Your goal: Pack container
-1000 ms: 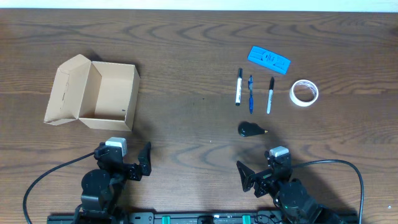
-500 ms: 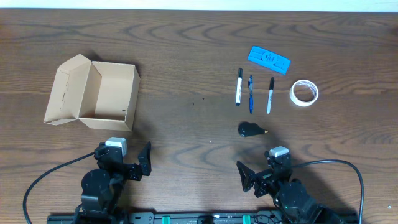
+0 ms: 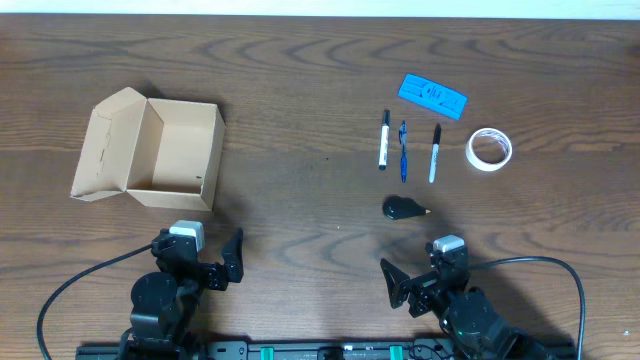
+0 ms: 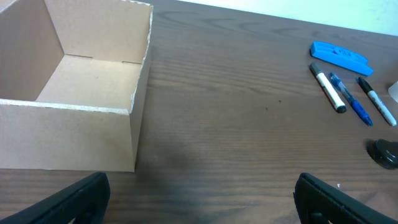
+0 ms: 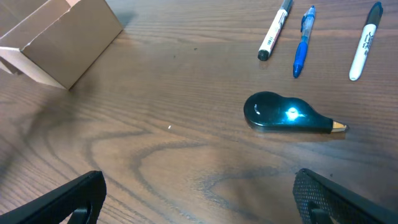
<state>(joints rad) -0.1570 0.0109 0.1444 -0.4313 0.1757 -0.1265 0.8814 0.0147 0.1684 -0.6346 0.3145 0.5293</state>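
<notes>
The tan cardboard container [image 3: 165, 155] stands open on the left of the table, its lid flap folded out to the left; it looks empty. It also shows in the left wrist view [image 4: 74, 87] and the right wrist view [image 5: 62, 40]. A white marker [image 3: 383, 139], a blue pen [image 3: 403, 150], a black marker [image 3: 435, 152], a blue flat case [image 3: 432, 96], a white tape roll [image 3: 489, 149] and a black correction-tape dispenser [image 3: 405, 208] lie on the right. My left gripper [image 3: 200, 262] and right gripper [image 3: 420, 275] sit open and empty at the near edge.
Dark wooden table [image 3: 300, 100]. Black cables [image 3: 60, 290] curve outward from each wrist camera down to the near edge. The dispenser [image 5: 286, 115] lies just ahead of my right gripper, the pens [image 5: 301, 40] beyond it.
</notes>
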